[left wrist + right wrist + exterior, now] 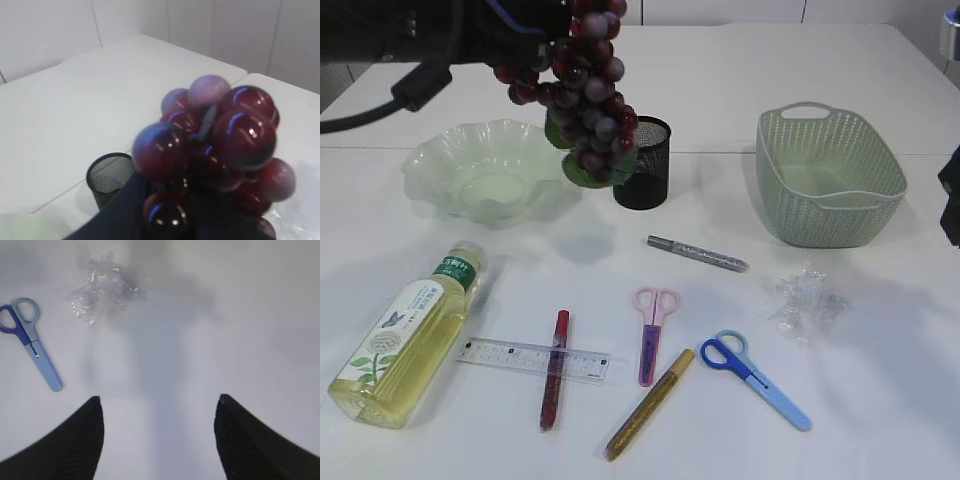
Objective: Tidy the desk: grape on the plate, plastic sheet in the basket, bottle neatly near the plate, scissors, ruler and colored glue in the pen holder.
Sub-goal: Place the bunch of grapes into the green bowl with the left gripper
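Your left fingers (pixel 200 200) hold the grape (pixel 585 85) up; your right fingers (pixel 95 430) spread wide, plastic sheet (pixel 102 285) ahead on the bench (pixel 225 315).

Left pincer (pixel 200 150) perhaps behind blurred grapes (pixel 215 145)

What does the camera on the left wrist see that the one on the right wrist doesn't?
Only the left wrist view shows the grape bunch, close up and held in the left gripper, with the black mesh pen holder on the table below it.

Only the right wrist view shows the blue scissors and the right gripper, its jaws wide apart and empty above the table.

Both share just the white table and the crumpled plastic sheet.
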